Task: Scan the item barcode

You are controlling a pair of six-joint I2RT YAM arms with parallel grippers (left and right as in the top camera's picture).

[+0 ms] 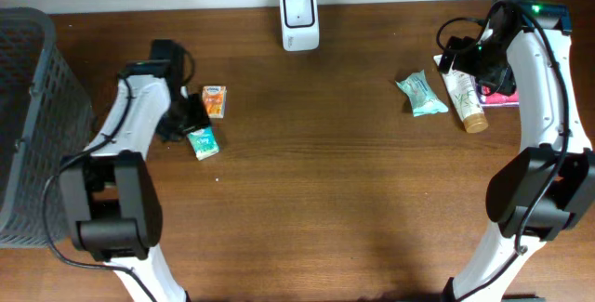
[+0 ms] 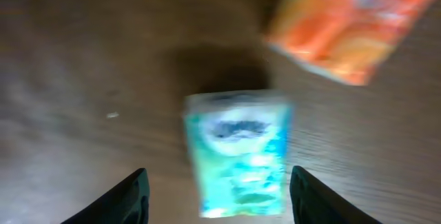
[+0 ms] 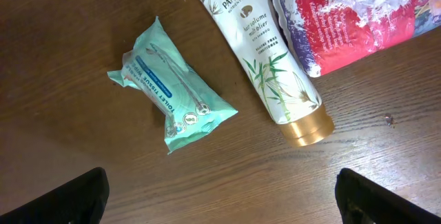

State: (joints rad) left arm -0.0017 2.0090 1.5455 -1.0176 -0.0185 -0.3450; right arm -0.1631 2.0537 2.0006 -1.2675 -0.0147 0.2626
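Straddling the teal pack (image 2: 238, 155) with the left tool (image 2: 219, 174), jaws apart, nothing gripped.
Counter (image 1: 307, 172) lies bare between pack and scanner (image 1: 299, 20). The grey basket (image 1: 28, 107) stands far left of the scanner at the counter's edge. The pack sits down-left of the scanner, an orange carton (image 1: 215, 100) just beside it on the scanner side. Pack judged light, soft, slippery film: pinch across its width, mid-body. Right tool (image 3: 220, 176), far right of the scanner, stands open and empty.
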